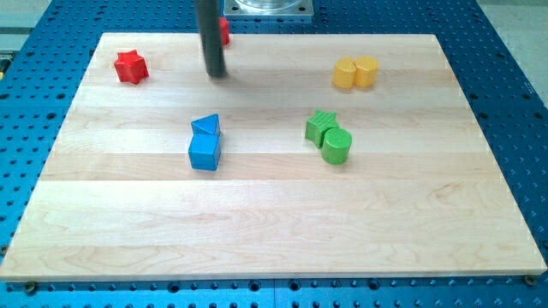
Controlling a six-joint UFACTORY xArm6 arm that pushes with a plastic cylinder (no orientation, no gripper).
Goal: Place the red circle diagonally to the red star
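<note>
Blue perforated metal is surrounding the wooden desk (pixel 274 222). My tip (pixel 216 74) is resting near the far edge, with no hand to open or close. Just behind the rod, the red circle (pixel 224 31) is peeking out at the far edge; being mostly hidden, its axis cannot be told. Probably I am positioning to push it. The red star (pixel 131 67) is sitting near the far left corner.

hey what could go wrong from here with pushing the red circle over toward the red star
1. The red circle sits at the board's top edge, mostly hidden behind the rod; a badly angled push could slide it off the wood.
2. My tip rests just below the circle, toward the view's bottom, so it probably has to go around it first and may clip it.
3. The red star lies near the top-left corner; overshooting could knock it.
</note>
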